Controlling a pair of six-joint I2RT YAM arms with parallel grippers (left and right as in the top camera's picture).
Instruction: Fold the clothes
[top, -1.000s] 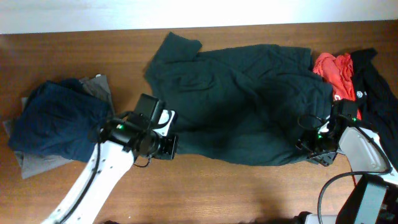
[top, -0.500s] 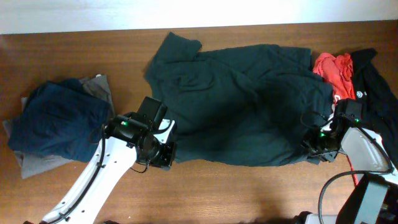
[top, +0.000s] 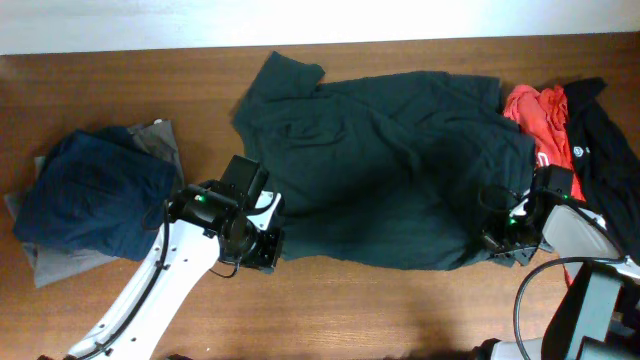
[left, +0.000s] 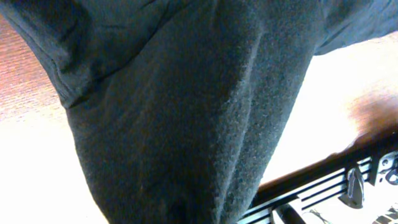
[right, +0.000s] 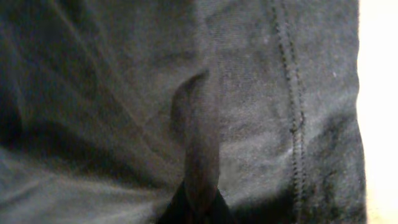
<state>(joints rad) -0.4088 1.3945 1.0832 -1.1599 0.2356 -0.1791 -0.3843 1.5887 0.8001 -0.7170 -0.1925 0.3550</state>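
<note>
The large dark green shirt (top: 380, 170) lies spread across the middle of the table. My left gripper (top: 272, 245) is shut on its near left hem. In the left wrist view the dark fabric (left: 186, 124) drapes from the jaws and hides the fingers. My right gripper (top: 497, 238) is shut on the near right hem, where a narrow ridge of cloth (right: 200, 143) is pinched up beside the stitched seam (right: 289, 93). A navy blue piece (top: 90, 195) lies over grey shorts (top: 155, 140) at the left. The red shirt (top: 540, 115) and a black garment (top: 605, 150) are bunched at the right.
The wooden table (top: 130, 80) runs up to a white wall strip at the back. Bare wood shows along the near edge (top: 400, 310) in front of the shirt. The right arm's cable (top: 530, 300) loops near the front right corner.
My right gripper has shut on the shirt's near right hem. The left gripper, still shut on the hem, moved a little toward the near edge, then held.
</note>
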